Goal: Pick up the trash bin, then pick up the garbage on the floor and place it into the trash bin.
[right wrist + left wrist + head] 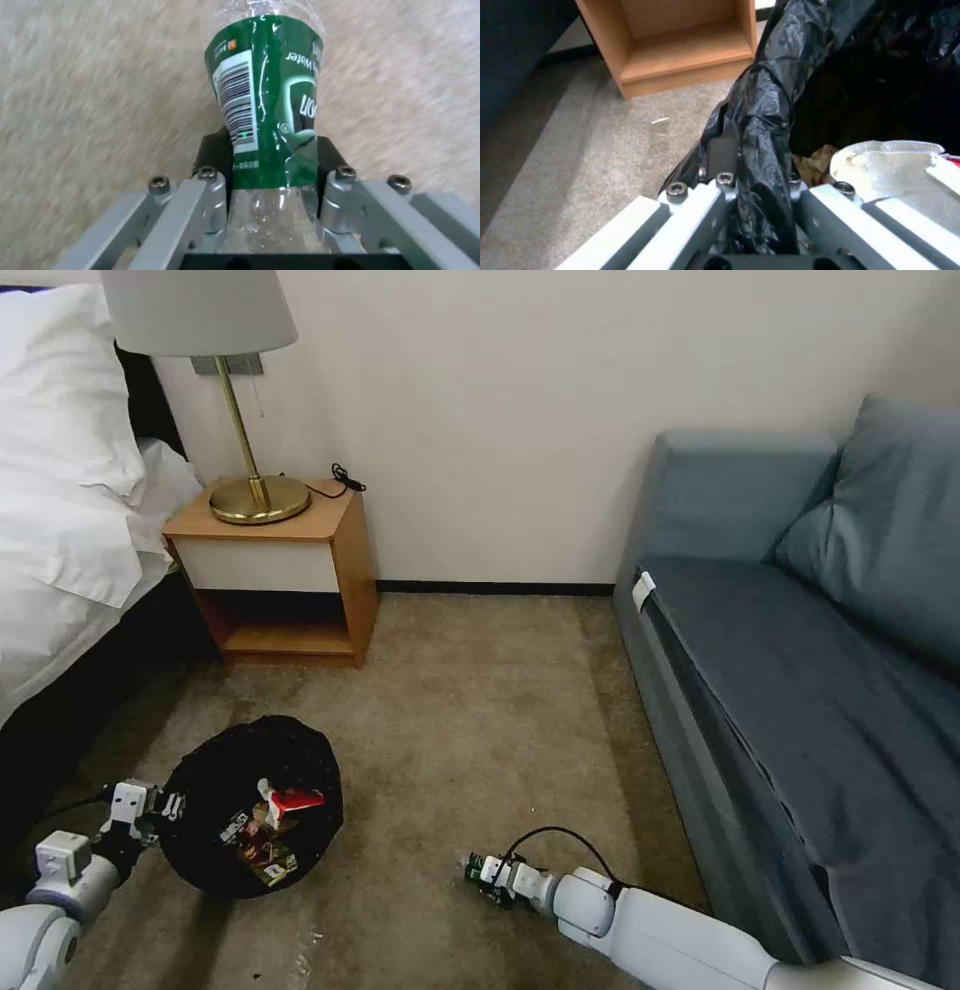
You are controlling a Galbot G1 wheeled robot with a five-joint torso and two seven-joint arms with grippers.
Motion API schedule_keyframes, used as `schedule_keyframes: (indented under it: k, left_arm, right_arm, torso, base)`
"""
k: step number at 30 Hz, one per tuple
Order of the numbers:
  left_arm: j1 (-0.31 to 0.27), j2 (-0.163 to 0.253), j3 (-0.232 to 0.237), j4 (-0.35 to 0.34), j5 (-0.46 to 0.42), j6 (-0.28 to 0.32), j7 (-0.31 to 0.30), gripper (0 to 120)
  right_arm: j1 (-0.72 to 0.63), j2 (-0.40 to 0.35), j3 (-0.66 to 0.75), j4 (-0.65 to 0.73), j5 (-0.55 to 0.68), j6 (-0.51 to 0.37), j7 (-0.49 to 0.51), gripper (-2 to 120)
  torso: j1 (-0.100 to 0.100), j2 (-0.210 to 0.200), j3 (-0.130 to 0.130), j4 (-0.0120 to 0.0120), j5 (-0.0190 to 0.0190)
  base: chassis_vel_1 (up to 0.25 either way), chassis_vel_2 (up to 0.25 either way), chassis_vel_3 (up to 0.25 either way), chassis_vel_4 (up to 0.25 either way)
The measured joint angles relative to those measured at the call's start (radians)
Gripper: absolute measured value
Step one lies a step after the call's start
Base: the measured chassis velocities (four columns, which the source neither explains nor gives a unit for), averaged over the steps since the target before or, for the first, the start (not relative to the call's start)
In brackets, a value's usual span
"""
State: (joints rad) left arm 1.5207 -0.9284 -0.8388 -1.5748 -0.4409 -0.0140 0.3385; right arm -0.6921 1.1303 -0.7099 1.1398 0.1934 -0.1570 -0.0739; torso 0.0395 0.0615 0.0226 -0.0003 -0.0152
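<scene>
You have a wooden nightstand (290, 560) against the wall, a brass lamp (250, 410) on top, a white-sheeted bed (70, 500) beside it, and a blue sofa (800, 670) (cushion at the back) opposite.

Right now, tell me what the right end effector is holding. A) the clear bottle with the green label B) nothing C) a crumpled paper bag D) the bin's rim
A: in the right wrist view the right end effector is shut on the clear bottle.

**Colours and patterns**

Trash bin (252, 810): black crinkled liner; red-and-white wrapper (291, 803) inside. Bottle (267, 112): clear, green label, white barcode. Carpet (470, 710) right of bin: mottled beige. Sofa (800, 670): blue-grey. Nightstand (285, 570): orange wood, white panel.
</scene>
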Motion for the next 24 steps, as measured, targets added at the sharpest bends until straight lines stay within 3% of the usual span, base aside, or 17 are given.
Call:
schedule_keyframes:
  k: [4,9,11,18,24]
  left_arm:
    - [0.0,0.001,0.0,-0.004,-0.001,0.0,-0.003,0]
    - [-0.002,0.017,0.006,-0.023,-0.002,0.015,-0.017,0]
    - [-0.002,0.017,0.006,-0.024,-0.002,0.016,-0.017,0]
    - [-0.014,0.027,0.02,-0.058,-0.009,0.057,-0.049,0]
    - [-0.024,0.018,0.035,-0.095,-0.01,0.092,-0.079,0]
  right_arm:
    - [0.012,-0.025,0.039,0.076,-0.008,0.006,0.003,22]
    - [0.049,-0.078,0.07,0.272,0.003,-0.006,0.017,22]
    - [0.05,-0.078,0.071,0.275,0.005,-0.007,0.017,22]
    - [0.094,-0.098,0.092,0.481,0.097,-0.059,0.034,22]
    - [0.128,-0.061,0.094,0.626,0.228,-0.126,0.07,22]
  torso:
    - [0.0,0.0,0.0,0.0,0.0]
    - [0.0,0.0,0.0,0.0,-0.0001]
    - [0.0,0.0,0.0,0.0,-0.0001]
    - [0.0,0.0,0.0,0.0,0.0001]
    - [0.0,0.0,0.0,-0.0003,-0.0003]
  base:
    - [0.0,0.0,0.0,0.0]
    - [0.0,0.0,0.0,0.0]
    - [0.0,0.0,0.0,0.0]
    - [0.0,0.0,0.0,0.0]
    - [0.0,0.0,0.0,0.0]
